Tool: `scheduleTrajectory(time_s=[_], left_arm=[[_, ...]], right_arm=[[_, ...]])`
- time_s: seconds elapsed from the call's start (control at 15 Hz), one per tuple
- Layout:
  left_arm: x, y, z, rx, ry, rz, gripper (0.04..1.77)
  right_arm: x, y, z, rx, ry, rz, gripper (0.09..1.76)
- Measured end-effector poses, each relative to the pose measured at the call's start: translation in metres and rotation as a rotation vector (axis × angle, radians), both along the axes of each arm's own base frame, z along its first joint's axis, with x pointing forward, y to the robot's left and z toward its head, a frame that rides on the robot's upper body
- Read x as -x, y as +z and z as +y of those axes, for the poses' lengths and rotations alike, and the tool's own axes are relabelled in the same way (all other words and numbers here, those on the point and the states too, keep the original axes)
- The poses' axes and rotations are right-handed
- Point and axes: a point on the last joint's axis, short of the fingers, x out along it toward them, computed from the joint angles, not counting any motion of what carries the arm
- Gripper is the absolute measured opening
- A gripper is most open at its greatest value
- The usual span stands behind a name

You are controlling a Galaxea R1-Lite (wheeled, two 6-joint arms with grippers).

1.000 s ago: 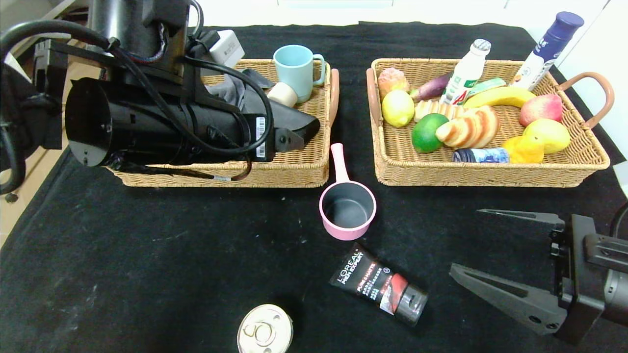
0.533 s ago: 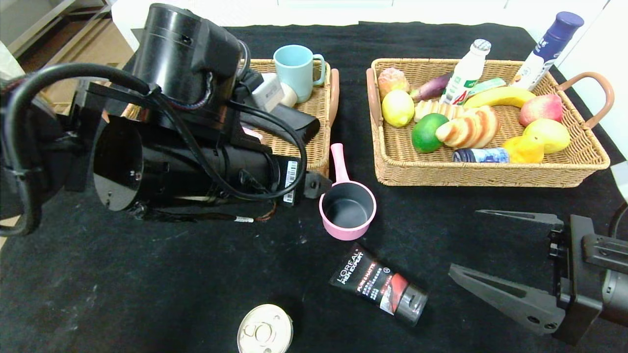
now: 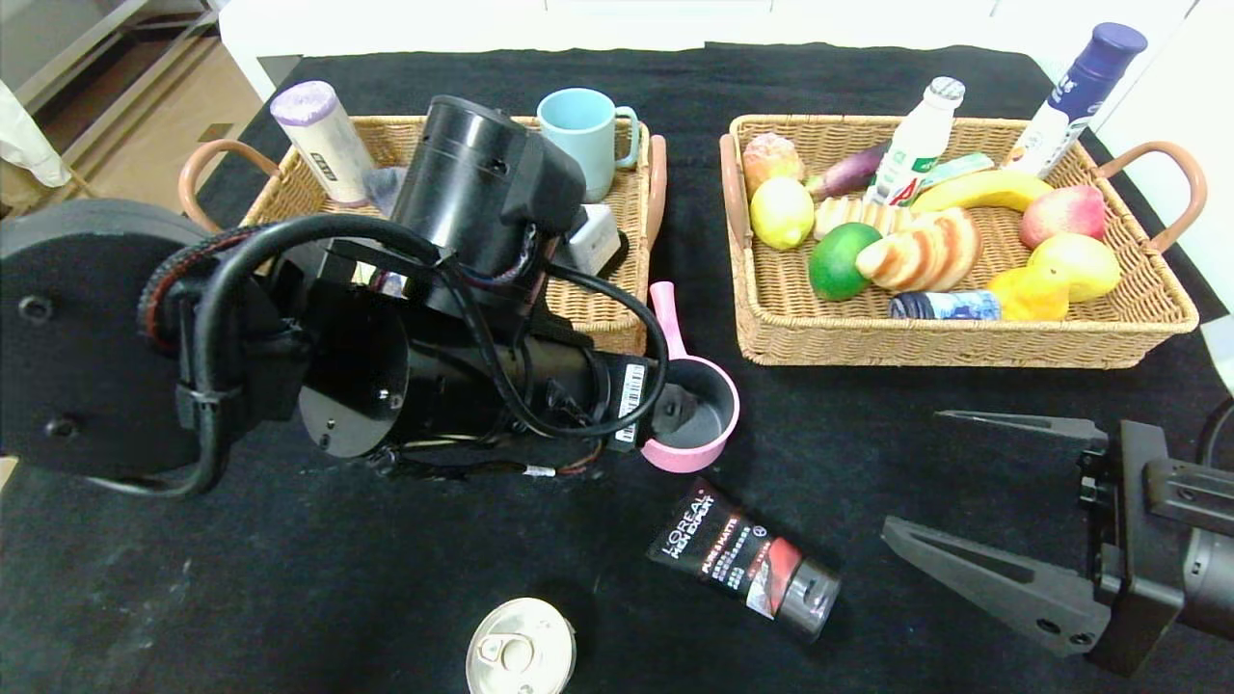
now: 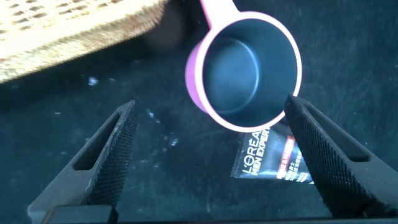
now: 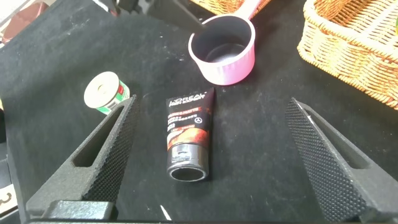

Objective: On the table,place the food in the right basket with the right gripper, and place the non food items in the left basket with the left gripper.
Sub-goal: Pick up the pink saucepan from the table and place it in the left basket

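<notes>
A: Baskets checked?

B: Left woven wicker basket (image 3: 617,333) is seen holding a light blue ceramic mug (image 3: 583,137), a purple-capped white cylinder (image 3: 318,140) and a small white block (image 3: 590,241); the rest is hidden by the arm. Right woven wicker basket (image 3: 964,342) is filled with food: yellow lemon (image 3: 781,212), green lime (image 3: 837,258), striped bread loaf (image 3: 924,251), banana (image 3: 979,190), red-yellow peach (image 3: 1063,214), purple eggplant (image 3: 848,172), white drink bottle (image 3: 914,145), plus a blue-capped white bottle (image 3: 1075,96) leaned at the far rim.

A: Still loose on the black cloth counter (image 3: 289,578)?

B: Small pink saucepan with dark inside (image 4: 245,71), empty, is set just in front of the left basket. Black L'Oreal tube (image 5: 186,134) is laid near it, cap toward the robot. Round tin can with pull-tab lid (image 5: 104,92) is lying closer to the counter's near edge.

A: End effectors?

B: Left end effector (image 4: 211,158) is spread wide, held above the counter, one finger at the saucepan's rim, nothing gripped. Right end effector (image 5: 211,155) is spread wide too, held low over the counter's right side, empty, the tube seen between its fingers.
</notes>
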Motion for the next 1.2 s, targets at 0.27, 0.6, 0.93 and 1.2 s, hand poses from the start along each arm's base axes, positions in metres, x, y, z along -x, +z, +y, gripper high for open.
scheduleTrajectory(time_s=[0.27, 0.6, 0.93, 1.2], left_arm=[[-0.003, -0.006, -0.005, -0.016, 0.016, 0.009, 1.71], [-0.005, -0.010, -0.011, -0.017, 0.038, 0.011, 1.71], [-0.009, -0.013, -0.018, -0.014, 0.037, 0.010, 1.71], [-0.013, -0.018, -0.022, -0.009, 0.054, 0.026, 1.72]], right_arm=[[0.000, 0.000, 0.000, 0.000, 0.000, 0.001, 1.71], [-0.001, -0.001, 0.001, 0.002, 0.001, 0.004, 1.71], [-0.001, -0.002, 0.001, 0.004, 0.002, 0.006, 1.71], [-0.002, -0.002, 0.001, 0.005, 0.002, 0.010, 1.71]])
